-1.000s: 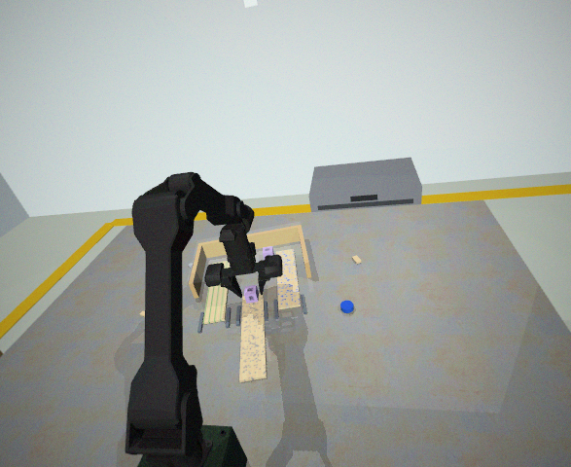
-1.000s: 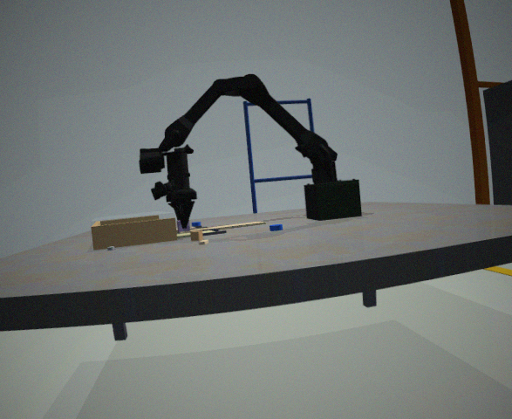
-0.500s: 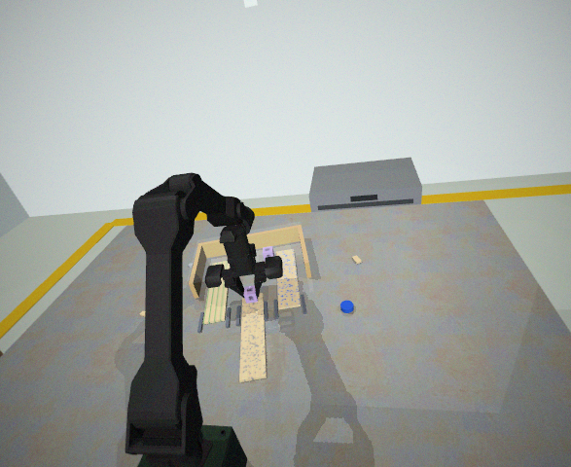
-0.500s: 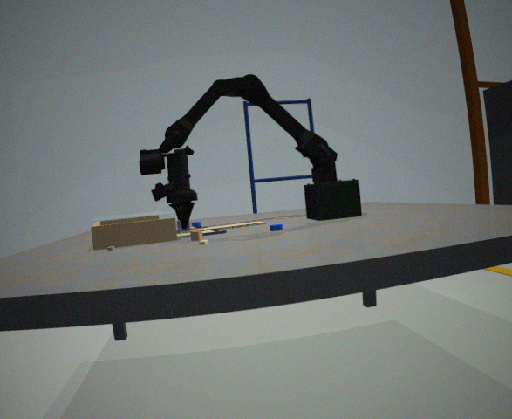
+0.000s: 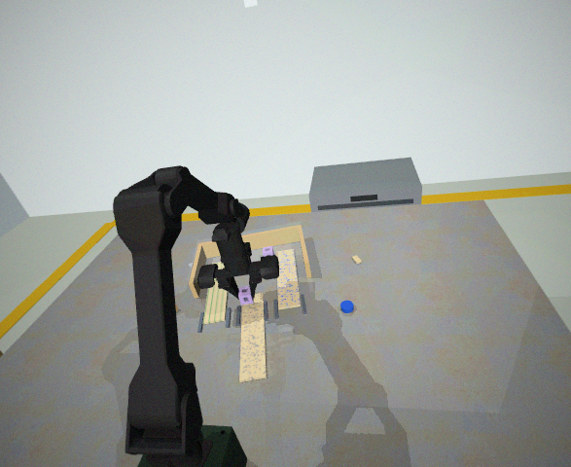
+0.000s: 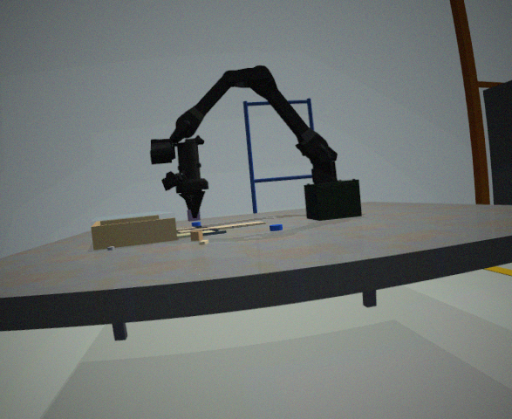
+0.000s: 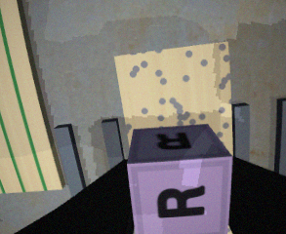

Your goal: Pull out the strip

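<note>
My gripper (image 5: 245, 296) (image 6: 194, 216) is shut on the purple cube labelled R (image 7: 181, 197), with a finger on each side. The held cube is raised above the grey-speckled strip (image 5: 252, 346) (image 7: 152, 93). That strip sticks far out toward the arm's base, beyond the open front of the wooden frame. The green-striped strip (image 5: 216, 304) (image 7: 11, 97) lies to its left and the blue-speckled strip (image 5: 289, 286) to its right, both reaching back into the frame. A second purple block (image 5: 267, 250) shows at the back, partly hidden by the gripper.
The wooden frame (image 5: 275, 234) (image 6: 133, 234) has raised walls around the back and sides. Low grey rails (image 5: 276, 308) (image 7: 241, 132) flank the strips. A blue disc (image 5: 346, 306) (image 6: 276, 227) and a small pale block (image 5: 356, 259) (image 6: 203, 242) lie on the right in the top view.
</note>
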Robot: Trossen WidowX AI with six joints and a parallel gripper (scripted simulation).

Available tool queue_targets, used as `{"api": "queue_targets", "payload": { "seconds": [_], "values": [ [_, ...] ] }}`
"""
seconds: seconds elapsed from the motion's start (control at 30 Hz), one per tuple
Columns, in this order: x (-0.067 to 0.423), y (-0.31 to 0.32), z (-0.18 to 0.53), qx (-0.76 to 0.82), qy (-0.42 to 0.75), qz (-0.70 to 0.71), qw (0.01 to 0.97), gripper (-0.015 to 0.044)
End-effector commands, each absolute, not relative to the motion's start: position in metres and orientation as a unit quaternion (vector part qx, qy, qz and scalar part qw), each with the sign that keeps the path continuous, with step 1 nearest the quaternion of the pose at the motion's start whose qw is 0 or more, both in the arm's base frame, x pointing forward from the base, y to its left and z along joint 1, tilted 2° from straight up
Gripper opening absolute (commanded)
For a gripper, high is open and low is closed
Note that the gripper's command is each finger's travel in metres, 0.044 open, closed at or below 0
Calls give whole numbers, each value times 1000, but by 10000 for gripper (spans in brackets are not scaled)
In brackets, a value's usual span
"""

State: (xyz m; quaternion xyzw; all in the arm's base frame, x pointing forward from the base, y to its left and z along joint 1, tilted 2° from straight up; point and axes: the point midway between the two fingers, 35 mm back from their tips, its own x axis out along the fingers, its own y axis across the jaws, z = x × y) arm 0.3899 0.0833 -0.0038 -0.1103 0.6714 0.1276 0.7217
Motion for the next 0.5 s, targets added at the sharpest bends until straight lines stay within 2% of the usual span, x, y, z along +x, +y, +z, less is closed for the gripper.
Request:
{"api": "queue_targets", "payload": {
  "seconds": [0.0,0.47],
  "values": [
    [374,79,4,-110,673,124,721,0],
    [339,72,9,-110,674,124,720,0]
  ]
}}
